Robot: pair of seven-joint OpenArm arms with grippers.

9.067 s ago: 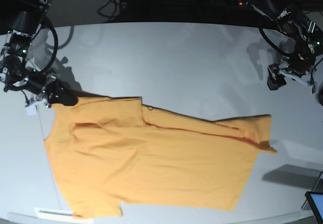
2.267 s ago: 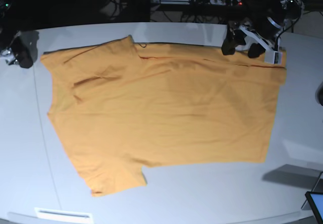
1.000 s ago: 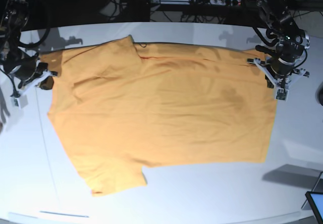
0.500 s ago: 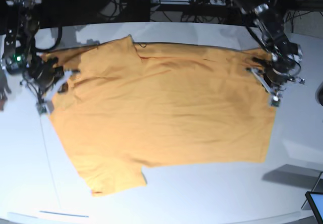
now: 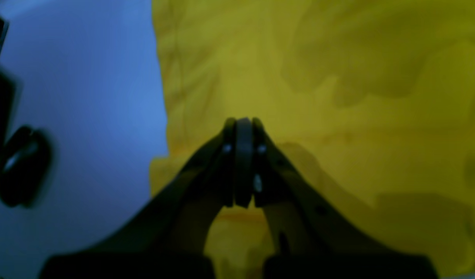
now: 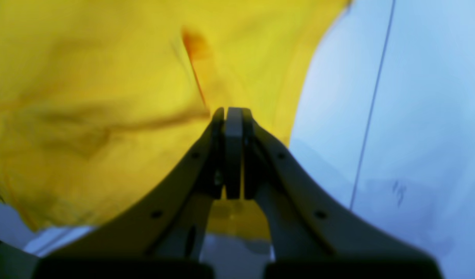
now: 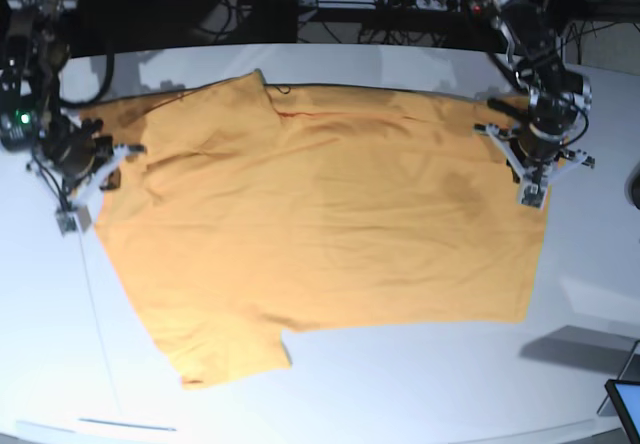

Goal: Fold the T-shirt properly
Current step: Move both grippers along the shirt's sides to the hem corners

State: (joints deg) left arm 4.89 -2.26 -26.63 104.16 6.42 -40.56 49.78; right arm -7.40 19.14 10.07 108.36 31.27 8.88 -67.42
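T-shirt [image 7: 320, 224] — orange-yellow, spread flat — lightly wrinkled.

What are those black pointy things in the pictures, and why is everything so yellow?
Those black pointy things are a robot's two hands. The robot has two arms, and each arm carries a small camera near its hand. One picture looks down from above at a big white table. An orange-yellow T-shirt lies spread out on it. The other two pictures come from the arm cameras, pointed at the cloth, so they look almost all yellow.

From above, the left hand is at the right side of the shirt, and the right hand is at the left side. Up close, the left hand and the right hand both have their fingers pressed shut, well above the cloth. The pictures are too blurry to tell whether any cloth is pinched between them. The robot is meant to fold the shirt.
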